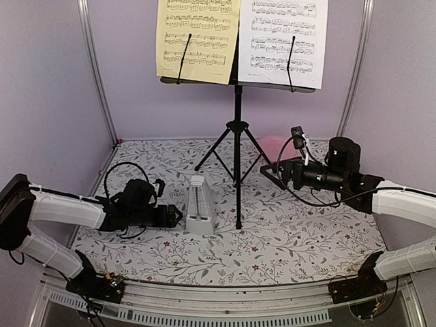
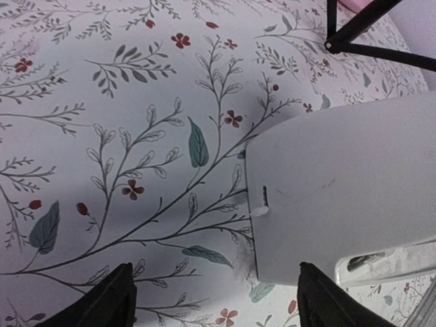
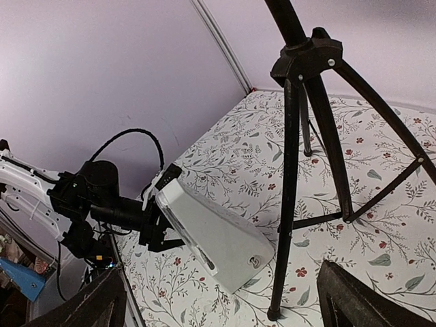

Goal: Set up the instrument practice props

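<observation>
The black music stand [image 1: 238, 129] stands on its tripod legs [image 3: 294, 177] at the back middle. On it rest a yellowish sheet-music page [image 1: 197, 37] on the left and a white page [image 1: 286, 37] on the right. The pale-grey pyramid metronome [image 1: 199, 204] stands upright just left of the tripod. My left gripper [image 1: 176, 216] is open at its left side. In the left wrist view the metronome's [image 2: 340, 184] corner reaches in between the fingers, with a wide gap to the left finger [image 2: 116, 300]. My right gripper [image 1: 269, 174] hangs open right of the tripod, with nothing in it.
A pink round plate [image 1: 272, 145] lies behind the right arm, near the back wall. The floral cloth [image 1: 286, 238] covers the table. Metal frame posts [image 1: 95, 68] stand at the back corners. The tripod's near leg [image 1: 239, 218] ends just right of the metronome.
</observation>
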Robot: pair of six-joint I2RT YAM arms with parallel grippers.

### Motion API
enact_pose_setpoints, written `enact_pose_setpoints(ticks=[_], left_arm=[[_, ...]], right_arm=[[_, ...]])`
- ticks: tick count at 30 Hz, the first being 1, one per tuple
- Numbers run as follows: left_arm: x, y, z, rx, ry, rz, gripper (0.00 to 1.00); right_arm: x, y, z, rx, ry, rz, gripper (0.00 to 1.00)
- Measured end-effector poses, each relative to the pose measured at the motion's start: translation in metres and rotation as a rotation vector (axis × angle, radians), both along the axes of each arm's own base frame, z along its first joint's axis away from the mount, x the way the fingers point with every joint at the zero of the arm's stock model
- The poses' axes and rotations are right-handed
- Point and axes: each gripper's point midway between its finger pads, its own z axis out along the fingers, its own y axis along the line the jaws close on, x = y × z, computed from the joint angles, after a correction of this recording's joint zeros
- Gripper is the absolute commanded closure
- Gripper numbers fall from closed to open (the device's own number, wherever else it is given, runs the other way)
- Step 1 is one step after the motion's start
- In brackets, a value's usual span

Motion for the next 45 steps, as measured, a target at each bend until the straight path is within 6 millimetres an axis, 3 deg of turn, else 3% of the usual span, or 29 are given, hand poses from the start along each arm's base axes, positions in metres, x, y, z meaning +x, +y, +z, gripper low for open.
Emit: enact_pose_setpoints(ticks=[6, 13, 18, 27, 33, 37, 41, 45], left_arm=[[-0.015, -0.025, -0.011, -0.062, 0.003, -0.118, 0.21], [-0.053, -0.073, -0.02, -0.116, 0.007, -0.304, 0.21], [-0.061, -0.085, -0.006, -0.177, -0.04, -0.359, 0.18], [-0.07, -0.082, 0.024, -0.262, -0.15, -0.419, 0.16], [-0.066, -0.059, 0.032, -0.28, -0.193, -0.348, 0.1], [-0.051, -0.037, 0.066, -0.315, -0.29, -0.227, 0.07], [-0.039, -0.011, 0.097, -0.344, -0.375, -0.105, 0.06], [-0.032, 0.014, 0.115, -0.336, -0.425, -0.005, 0.06]], right_arm=[[0.003, 0.01, 0.007, 0.004, 0.002, 0.001, 0.01], [0.001, 0.036, -0.002, -0.02, 0.028, 0.04, 0.01], [-0.003, 0.057, -0.006, -0.042, 0.039, 0.065, 0.01], [-0.017, 0.125, -0.008, -0.091, 0.039, 0.062, 0.01], [-0.026, 0.158, -0.026, -0.158, 0.071, -0.041, 0.01], [-0.015, 0.186, -0.035, -0.223, 0.111, -0.188, 0.01], [-0.006, 0.193, -0.041, -0.252, 0.131, -0.303, 0.01], [0.005, 0.19, -0.054, -0.292, 0.151, -0.419, 0.01]])
